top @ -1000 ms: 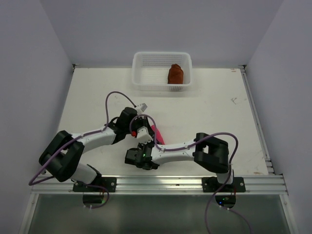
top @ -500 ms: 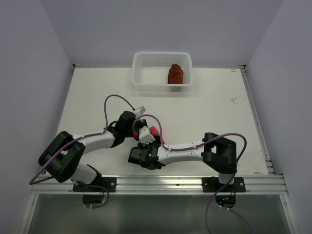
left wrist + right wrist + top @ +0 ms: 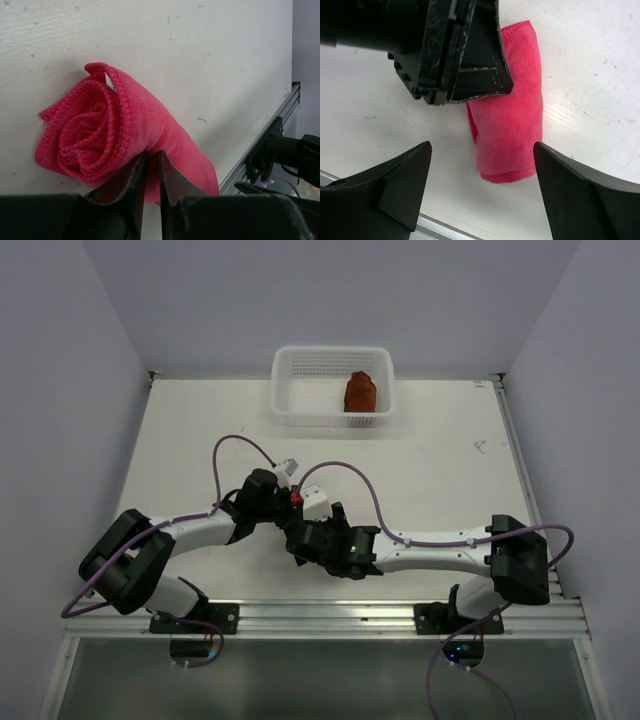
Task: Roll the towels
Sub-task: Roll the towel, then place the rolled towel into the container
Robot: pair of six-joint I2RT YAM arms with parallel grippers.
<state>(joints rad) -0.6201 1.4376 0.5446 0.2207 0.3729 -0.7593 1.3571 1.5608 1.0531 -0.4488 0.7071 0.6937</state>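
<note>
The pink towel (image 3: 100, 130) lies rolled into a tight cylinder on the white table, near the front edge. My left gripper (image 3: 152, 154) is shut on the roll's outer layer at its near side, with pink cloth pinched between the narrow jaws. In the right wrist view the same pink towel (image 3: 512, 130) lies lengthwise, with the left gripper's dark fingers (image 3: 470, 65) over its far end. My right gripper (image 3: 481, 145) hovers above the roll, open wide and holding nothing. The rust-brown towel (image 3: 360, 392) sits rolled in the white mesh basket (image 3: 300, 412). From above, both wrists hide the pink towel.
The basket stands at the table's far edge, in the middle. A metal rail (image 3: 340, 615) runs along the near edge, just in front of the pink roll. Purple cables (image 3: 240, 445) loop over both arms. Grey walls close in both sides.
My right gripper has opened wide and let go of the pink roll, and the right arm has lifted it a little with its elbow swung right. The left gripper keeps its grip.
</note>
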